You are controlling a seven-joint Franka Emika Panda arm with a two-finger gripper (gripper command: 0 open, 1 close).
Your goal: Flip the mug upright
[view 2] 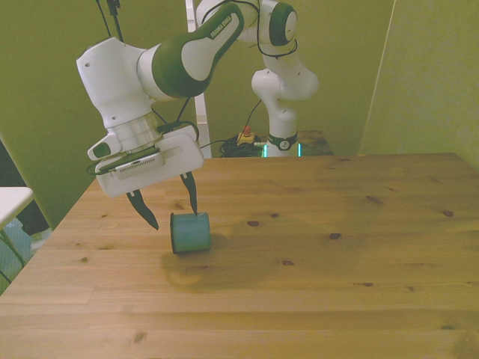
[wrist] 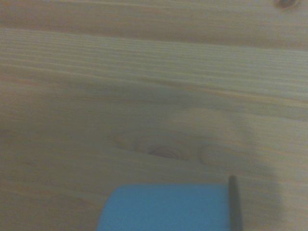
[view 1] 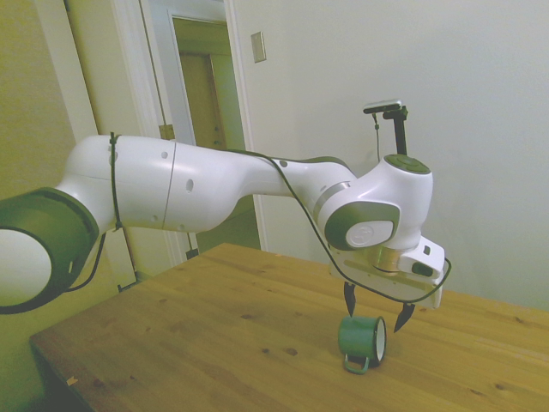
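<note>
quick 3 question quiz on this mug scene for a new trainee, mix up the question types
1. True or false: the mug stands upright on the table.
2. The gripper is: A) shut on the mug B) open, just above the mug C) out of view.
3. Fill in: in the side view, the mug's handle points ____ toward the table.

Key: 1 false, it lies on its side. 2 B. 3 down.

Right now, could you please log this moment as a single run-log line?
teal-green enamel mug: on its side on wooden table | gripper: open, tilted, above mug, not gripping | upright: not yet
</note>
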